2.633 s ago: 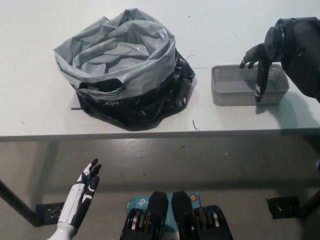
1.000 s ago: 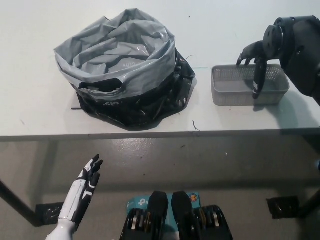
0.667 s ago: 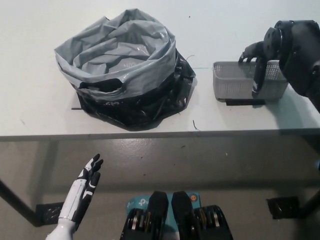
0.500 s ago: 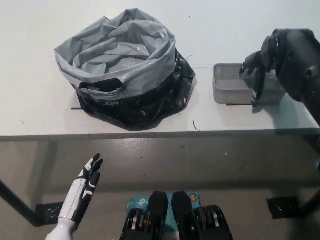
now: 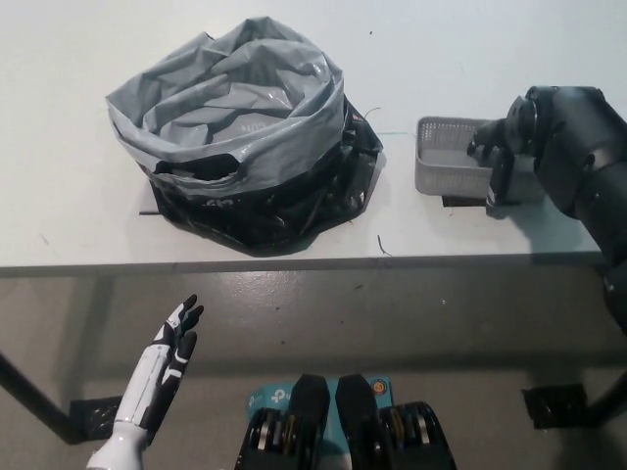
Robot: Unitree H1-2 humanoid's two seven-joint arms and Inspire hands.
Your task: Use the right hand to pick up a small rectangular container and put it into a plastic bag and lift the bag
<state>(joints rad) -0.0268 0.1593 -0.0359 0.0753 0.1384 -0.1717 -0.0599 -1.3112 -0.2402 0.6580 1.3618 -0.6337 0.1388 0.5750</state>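
Note:
A small grey mesh container (image 5: 449,160) is at the right of the white table (image 5: 69,211), tilted with black tape beneath it. My black right hand (image 5: 500,147) is closed over its right end, fingers inside and a finger down the front wall; the arm hides that end. A grey and black plastic bag (image 5: 240,132) sits open at the table's middle left. My white left hand (image 5: 168,352) rests open below the table edge at lower left.
The table's front edge (image 5: 294,262) runs across the picture's middle, with grey floor below. A table leg and a black foot plate (image 5: 93,416) show at lower left, another foot plate (image 5: 558,403) at lower right.
My right hand has closed on the container's right end, shifting it a little; the arm now covers more of it. The left hand barely moved.

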